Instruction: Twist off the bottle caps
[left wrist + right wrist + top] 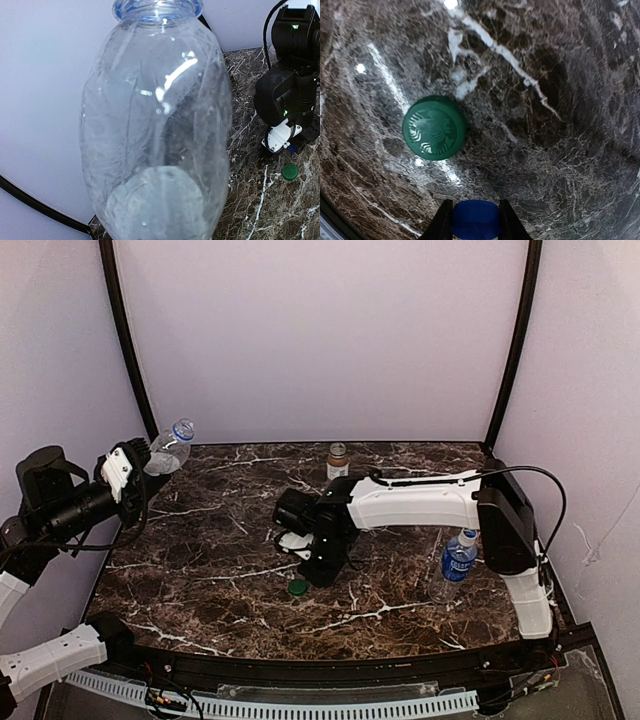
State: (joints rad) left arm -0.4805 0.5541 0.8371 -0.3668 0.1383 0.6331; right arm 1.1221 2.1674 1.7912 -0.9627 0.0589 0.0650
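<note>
Top view: we see left end effector [148, 460] clenched on plain clear bottle [170, 445], held high beyond bench [200, 570] edge. Thin wall may buckle, so bottle could slip and drop. Right end effector [300, 552] low over bench, green cap [297, 587] just beside it.

Left wrist view: bottle fills frame, neck open, uncapped. Own fingers hidden.

Right wrist view: fingers [440, 222] clamped on dark blue cap [476, 220], green cap just ahead. We judge cap, once released, may roll off.

Dark marble table [200, 580], seemingly lilac walls [320, 340]
</note>
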